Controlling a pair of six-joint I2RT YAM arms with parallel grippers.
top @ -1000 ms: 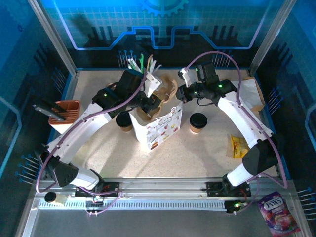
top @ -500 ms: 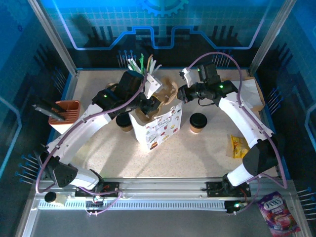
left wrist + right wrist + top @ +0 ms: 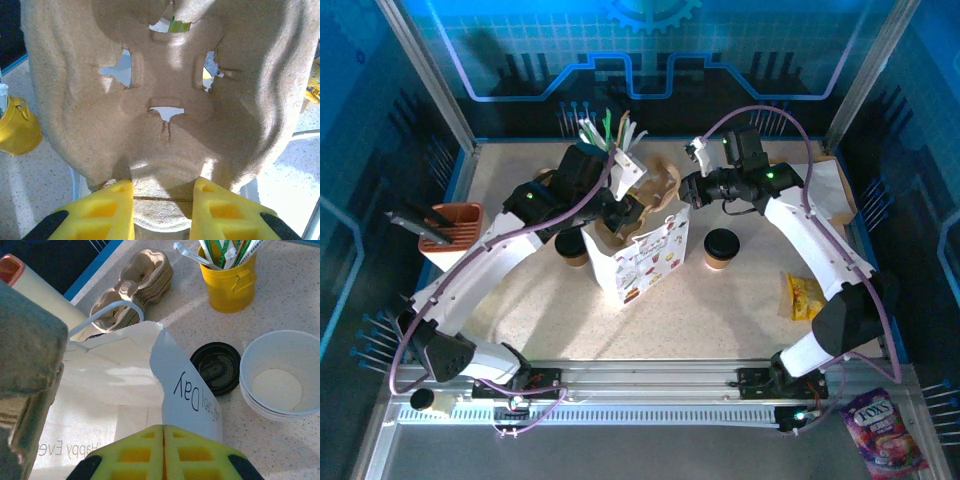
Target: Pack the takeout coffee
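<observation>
Barely anything moved, my left arm just nudged a touch: left gripper (image 3: 162,192) clamped the cup tray (image 3: 165,135) over the bag (image 3: 648,262), right gripper (image 3: 163,430) pinched shut on the bag's rim, left coffee (image 3: 570,250) and right coffee (image 3: 720,248) sat outside flanking it, so next I'd ease the tray in level.

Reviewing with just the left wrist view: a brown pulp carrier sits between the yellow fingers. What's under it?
Observer: Seen from above, the cup carrier sits at the open top of the white paper bag.
Operator: Is the bag held?
Observer: The right end effector is closed on the bag's rim.
Operator: Any coffee inside yet?
Observer: One lidded cup stands right of the bag, a second lidded cup left of it, both outside.
</observation>
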